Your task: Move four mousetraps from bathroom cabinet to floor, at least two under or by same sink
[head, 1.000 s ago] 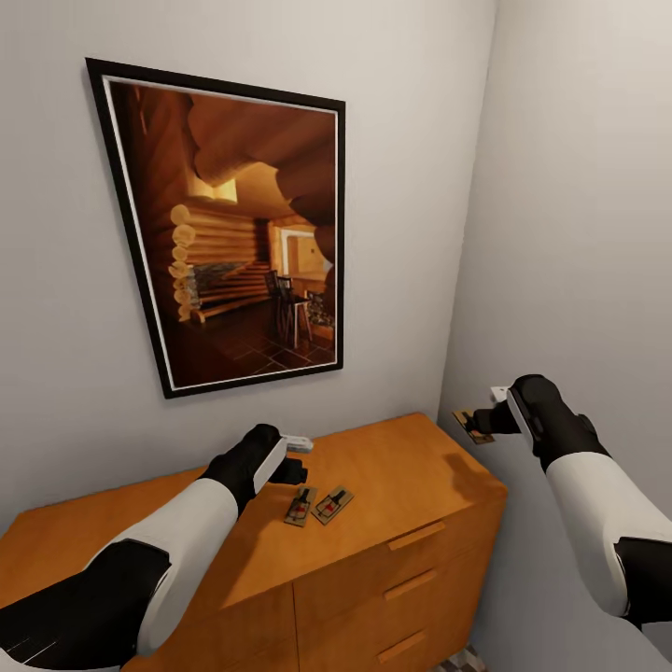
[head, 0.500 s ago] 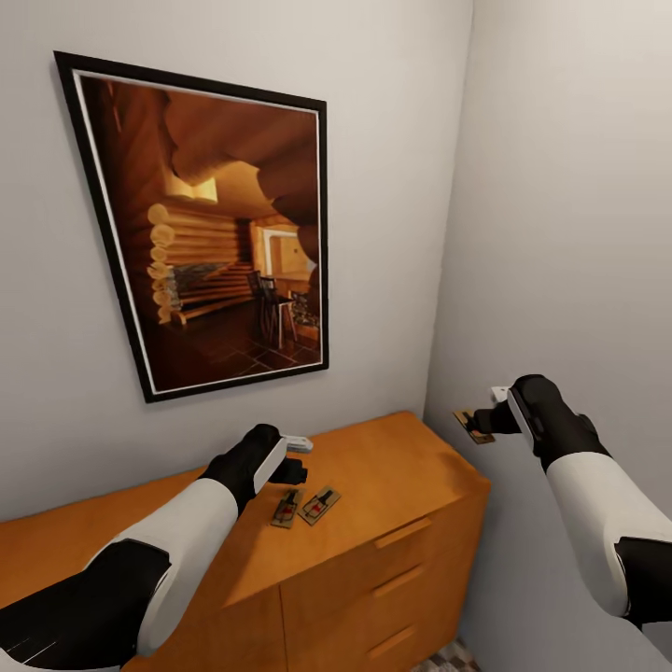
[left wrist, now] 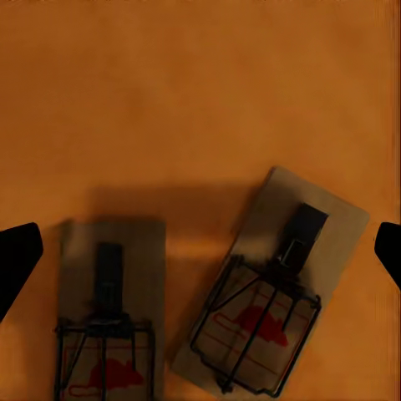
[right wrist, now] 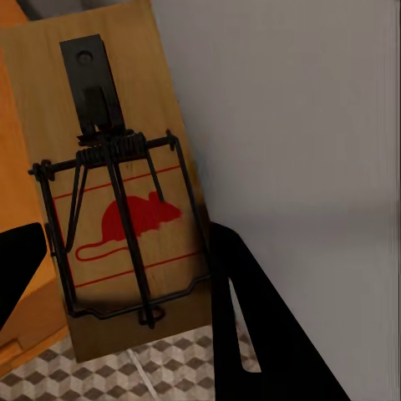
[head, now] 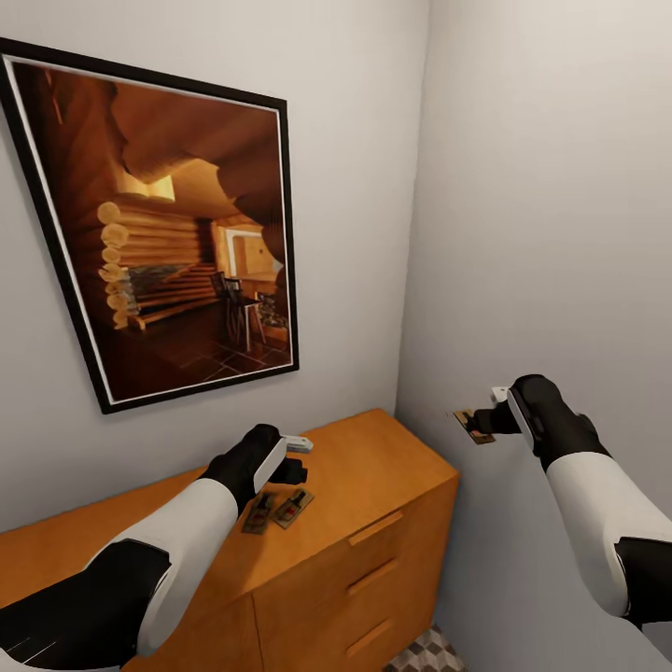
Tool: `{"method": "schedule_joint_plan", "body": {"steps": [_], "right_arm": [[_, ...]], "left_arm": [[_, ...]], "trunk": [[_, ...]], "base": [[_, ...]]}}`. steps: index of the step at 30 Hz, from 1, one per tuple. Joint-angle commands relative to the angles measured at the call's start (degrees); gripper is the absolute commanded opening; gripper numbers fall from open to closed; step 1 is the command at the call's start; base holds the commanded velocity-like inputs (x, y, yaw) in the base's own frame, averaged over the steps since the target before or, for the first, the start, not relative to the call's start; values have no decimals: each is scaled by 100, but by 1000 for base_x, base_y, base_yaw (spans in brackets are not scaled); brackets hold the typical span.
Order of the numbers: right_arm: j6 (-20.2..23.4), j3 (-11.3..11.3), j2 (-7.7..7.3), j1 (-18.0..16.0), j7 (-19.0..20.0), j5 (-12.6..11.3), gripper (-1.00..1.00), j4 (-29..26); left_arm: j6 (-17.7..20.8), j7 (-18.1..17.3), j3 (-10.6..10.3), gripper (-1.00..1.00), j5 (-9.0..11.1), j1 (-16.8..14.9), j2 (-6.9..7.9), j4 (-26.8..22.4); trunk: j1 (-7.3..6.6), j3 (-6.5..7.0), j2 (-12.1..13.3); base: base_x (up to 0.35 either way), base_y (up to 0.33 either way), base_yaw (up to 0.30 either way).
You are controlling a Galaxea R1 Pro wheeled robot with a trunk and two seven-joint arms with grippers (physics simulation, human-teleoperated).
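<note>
Our right gripper (head: 483,422) grips one mousetrap (right wrist: 125,188) between its fingers, off the cabinet's (head: 373,476) edge. Our left gripper (left wrist: 200,251) hangs spread wide, two mousetraps (left wrist: 271,292) flat on the cabinet top between its fingertips.

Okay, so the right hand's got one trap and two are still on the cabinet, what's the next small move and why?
Probably lower the open left gripper onto the nearer mousetrap. It hovers over the pair on the cabinet top, the other trap alongside, while the right gripper already holds a mousetrap off the cabinet.
</note>
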Motion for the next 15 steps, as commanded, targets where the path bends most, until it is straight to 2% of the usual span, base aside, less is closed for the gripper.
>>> {"method": "schedule_joint_plan", "body": {"steps": [1,15], "right_arm": [[20,-14,0,-4,55,61,-100,-7],[20,-14,0,-4,55,61,-100,0]], "left_arm": [[17,50,-26,100,64,-5,0,-3],[-11,56,-24,100,94,-5,0,21]], "trunk": [[1,-10,-7],[1,-9,-7]], "base": [[0,0,-62],[0,0,-12]]}}
